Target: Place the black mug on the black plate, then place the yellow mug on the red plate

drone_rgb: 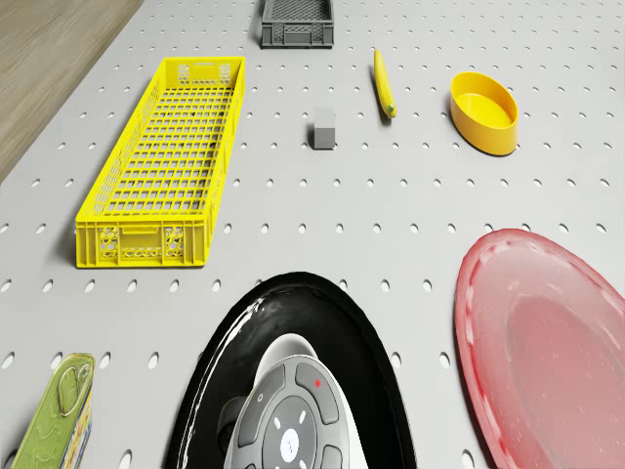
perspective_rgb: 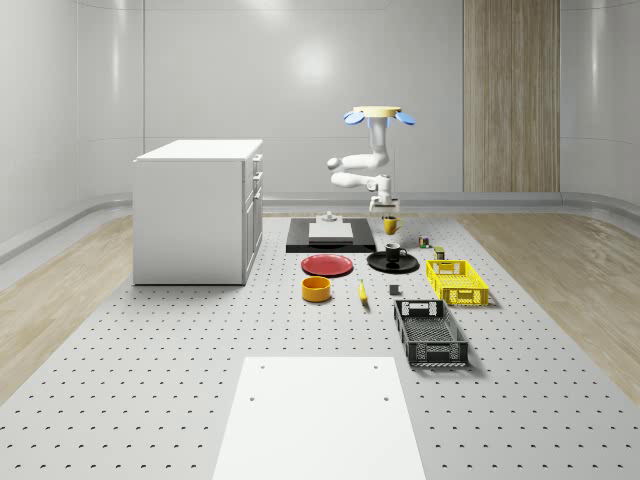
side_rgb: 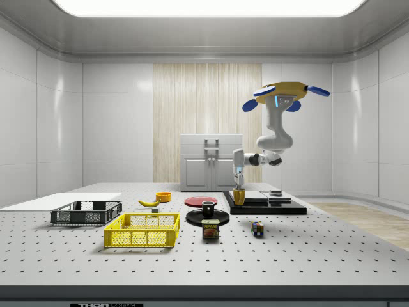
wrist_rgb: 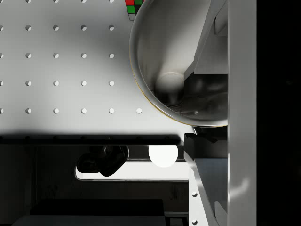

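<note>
Over the table (perspective_rgb: 150, 400), claw (side_rgb: 239, 189) seemingly grips yellow mug (side_rgb: 239, 196)

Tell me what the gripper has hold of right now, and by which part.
The gripper holds the yellow mug by its rim, one finger inside the mug, with the drone hovering above.

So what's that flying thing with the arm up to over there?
The drone hovers above the table, its arm reaching down so the gripper is at the yellow mug, beside the black platform. The black mug already sits on the black plate. The red plate holds nothing yet.
</note>
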Motion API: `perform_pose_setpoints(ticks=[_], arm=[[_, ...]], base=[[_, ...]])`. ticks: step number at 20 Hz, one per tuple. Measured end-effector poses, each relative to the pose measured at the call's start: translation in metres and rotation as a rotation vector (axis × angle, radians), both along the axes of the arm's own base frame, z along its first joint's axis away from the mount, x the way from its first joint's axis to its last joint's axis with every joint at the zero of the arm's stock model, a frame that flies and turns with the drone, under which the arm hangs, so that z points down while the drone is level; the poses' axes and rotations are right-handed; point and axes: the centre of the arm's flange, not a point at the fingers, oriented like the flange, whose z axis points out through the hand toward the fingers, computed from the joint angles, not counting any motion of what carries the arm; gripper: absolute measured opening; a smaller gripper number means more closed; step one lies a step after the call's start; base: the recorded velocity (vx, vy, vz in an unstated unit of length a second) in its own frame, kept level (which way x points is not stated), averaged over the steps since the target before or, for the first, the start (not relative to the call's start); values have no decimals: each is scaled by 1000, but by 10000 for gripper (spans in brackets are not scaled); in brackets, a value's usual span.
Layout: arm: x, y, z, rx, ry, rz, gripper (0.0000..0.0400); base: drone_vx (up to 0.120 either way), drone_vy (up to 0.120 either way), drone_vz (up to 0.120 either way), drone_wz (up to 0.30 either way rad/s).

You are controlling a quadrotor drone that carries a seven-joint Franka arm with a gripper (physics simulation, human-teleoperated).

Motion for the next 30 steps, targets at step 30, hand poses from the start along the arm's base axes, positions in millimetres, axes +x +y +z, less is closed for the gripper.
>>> perform_pose_setpoints(ticks=[30], arm=[[0,0,0,0,0,0,110]], base=[[120,-120,0,0]])
